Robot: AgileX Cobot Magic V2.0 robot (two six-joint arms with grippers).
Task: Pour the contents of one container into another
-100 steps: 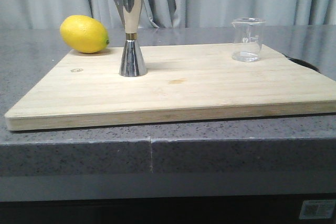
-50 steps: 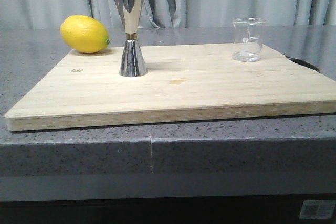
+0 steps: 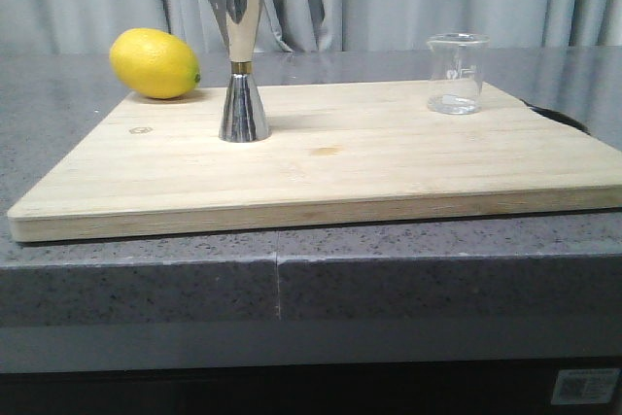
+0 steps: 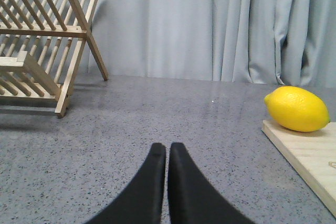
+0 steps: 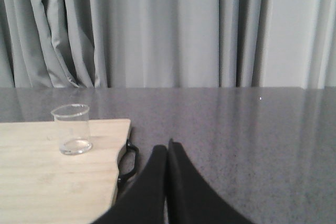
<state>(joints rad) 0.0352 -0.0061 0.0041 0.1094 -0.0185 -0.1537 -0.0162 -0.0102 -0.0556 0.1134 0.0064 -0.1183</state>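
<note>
The clear glass beaker [image 3: 456, 74] stands upright near the far right corner of the wooden board [image 3: 330, 167]; the right wrist view shows the beaker [image 5: 72, 129] too. The steel hourglass jigger [image 3: 239, 57] stands upright on the board's left half. Neither arm appears in the front view. My left gripper [image 4: 167, 150] is shut and empty over the grey counter, left of the board. My right gripper [image 5: 167, 148] is shut and empty over the counter, right of the board and apart from the beaker.
A yellow lemon [image 3: 155, 63] rests on the board's far left corner and shows as a lemon [image 4: 297, 108] in the left wrist view. A wooden dish rack [image 4: 42, 40] stands further left. A black handle [image 5: 128, 160] sticks out of the board's right edge. Grey curtains hang behind.
The whole front view has shifted very slightly to the left; the beaker, jigger and lemon keep their places on the board.
</note>
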